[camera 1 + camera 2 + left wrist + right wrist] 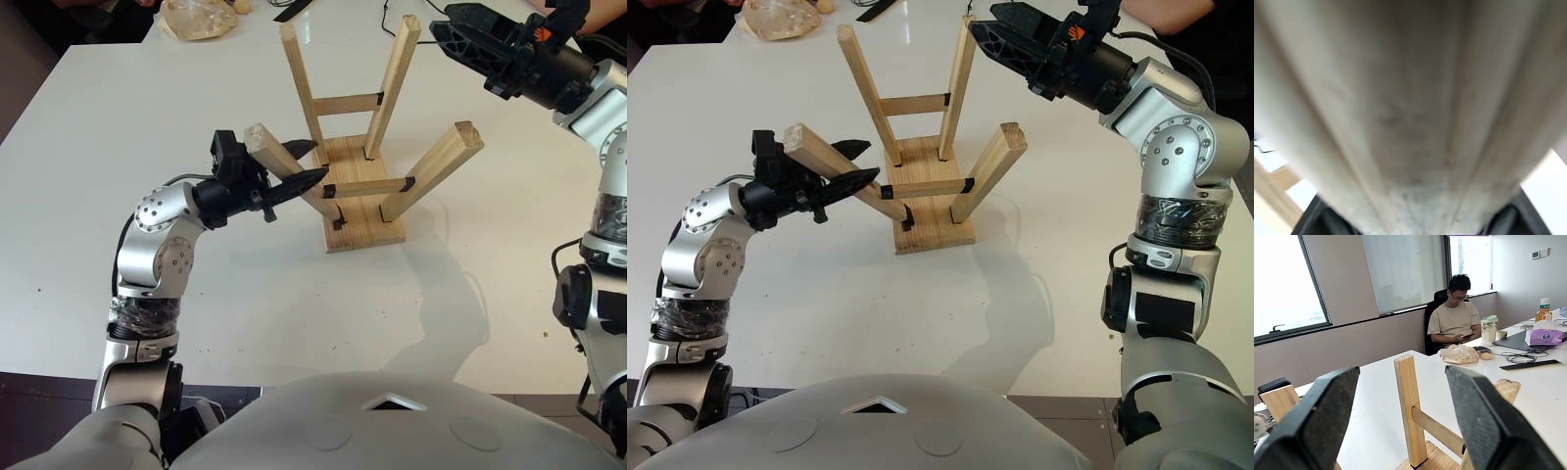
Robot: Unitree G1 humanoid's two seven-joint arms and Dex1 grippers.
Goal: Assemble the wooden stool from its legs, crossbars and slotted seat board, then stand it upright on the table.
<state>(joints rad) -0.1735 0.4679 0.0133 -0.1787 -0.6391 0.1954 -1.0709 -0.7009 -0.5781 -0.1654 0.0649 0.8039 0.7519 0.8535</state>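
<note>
The wooden stool lies upside down mid-table, its seat board [364,231] flat on the surface and its legs pointing up. Crossbars [346,103] [369,186] join the legs in pairs. My left gripper [315,162] is shut on the near-left leg [263,140], towards its top, one finger on each side; that leg's wood [1410,117] is close up in the left wrist view. My right gripper [441,22] is open in the air, just right of the far-right leg's top [405,29]. Seen from the right wrist, a far leg [1409,416] stands beyond the wide-apart pads [1322,421].
A crumpled plastic bag [199,17] and a dark cable [294,8] lie at the table's far edge. A tissue box [1545,337], a bottle [1544,309] and a cup [1489,328] stand farther off. White tabletop [118,127] lies left of and in front of the stool.
</note>
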